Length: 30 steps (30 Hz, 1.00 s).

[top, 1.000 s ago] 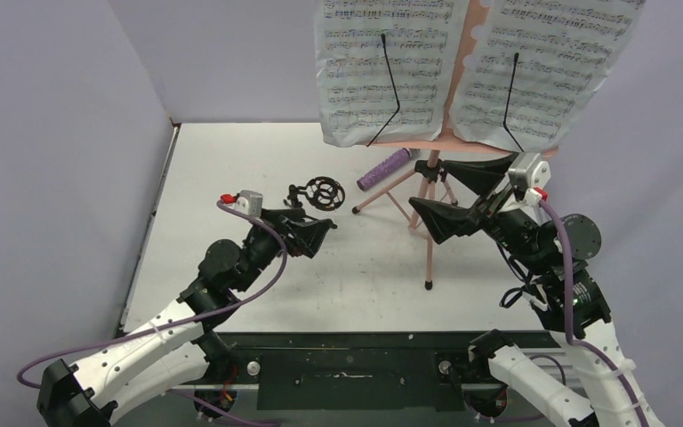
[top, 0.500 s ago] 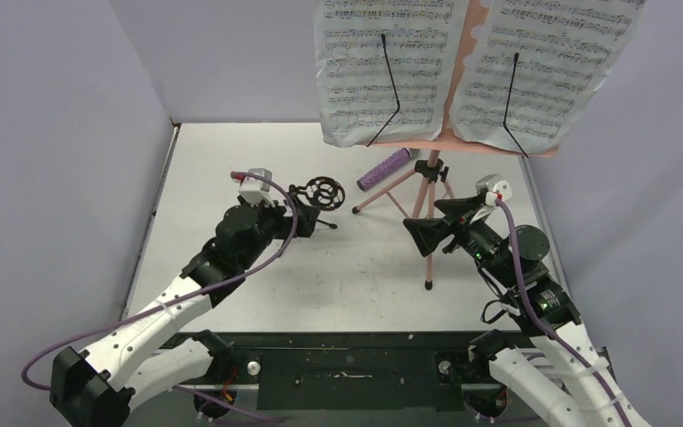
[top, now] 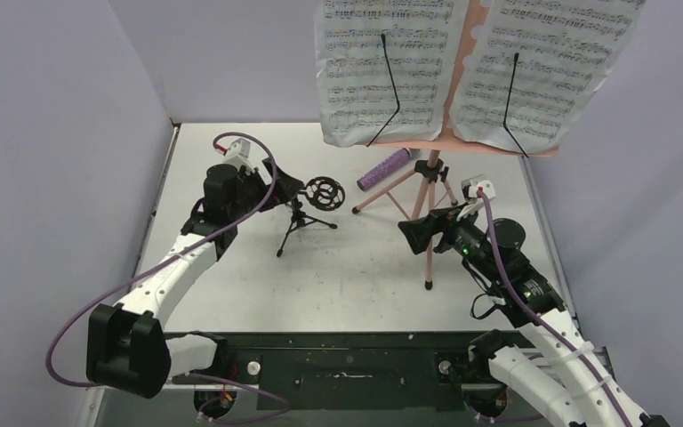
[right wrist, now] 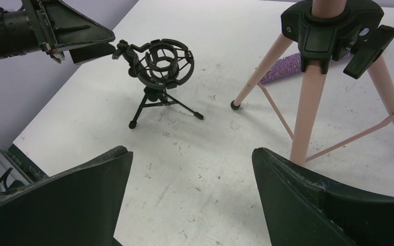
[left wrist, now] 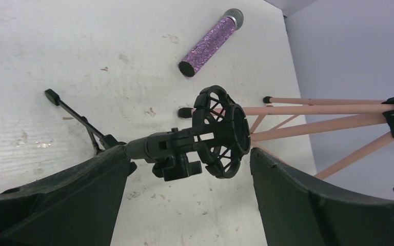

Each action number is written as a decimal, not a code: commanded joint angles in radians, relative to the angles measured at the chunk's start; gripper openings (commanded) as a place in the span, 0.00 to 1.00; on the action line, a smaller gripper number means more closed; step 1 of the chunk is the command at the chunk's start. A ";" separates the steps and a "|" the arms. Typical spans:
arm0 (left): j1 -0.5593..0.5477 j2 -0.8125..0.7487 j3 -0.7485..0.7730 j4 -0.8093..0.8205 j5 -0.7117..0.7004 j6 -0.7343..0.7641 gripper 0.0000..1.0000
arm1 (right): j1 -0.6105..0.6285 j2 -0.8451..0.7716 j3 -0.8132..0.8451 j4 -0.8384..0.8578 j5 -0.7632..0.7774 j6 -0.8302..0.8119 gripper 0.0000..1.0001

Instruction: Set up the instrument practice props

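The pink music stand [top: 427, 222] stands on its tripod legs at the back right, with white sheet-music pages [top: 387, 67] on its desk. The glittery purple microphone [top: 384, 169] lies on the table behind the legs; it also shows in the left wrist view [left wrist: 213, 43]. The small black mic stand [top: 307, 209] stands upright on its three legs, its round holder empty [left wrist: 220, 133]. My left gripper [top: 280, 189] is open, with the stand's neck between its tips, near the left finger [left wrist: 82, 195]. My right gripper [top: 420, 233] is open and empty by the pink stand's front leg [right wrist: 305, 118].
Grey walls close in the white table [top: 231, 267] at the back and both sides. The pink tripod's legs [right wrist: 259, 82] spread over the right half. A black rail [top: 347, 356] runs along the near edge.
My left gripper has drawn back and to the left, uncovering the mic stand, which now shows standing on its legs. My right gripper has moved left and lower, beside the pink stand's front leg.
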 commanded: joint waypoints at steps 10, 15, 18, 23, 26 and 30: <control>0.057 0.153 0.043 0.165 0.222 -0.119 0.75 | 0.004 0.019 0.000 0.002 0.047 0.001 0.90; 0.058 0.126 0.016 0.119 0.126 -0.072 0.71 | 0.004 0.029 -0.003 0.007 0.051 -0.005 0.90; 0.060 0.125 -0.004 0.127 0.120 -0.073 0.66 | 0.004 0.037 -0.001 0.009 0.049 -0.003 0.90; 0.073 0.132 -0.025 0.140 0.125 -0.093 0.56 | 0.004 0.042 0.001 0.012 0.050 -0.007 0.90; 0.082 0.116 -0.042 0.159 0.117 -0.108 0.51 | 0.005 0.043 0.007 0.006 0.055 -0.009 0.90; 0.098 0.087 -0.062 0.164 0.086 -0.125 0.48 | 0.004 0.044 0.009 0.001 0.061 -0.012 0.90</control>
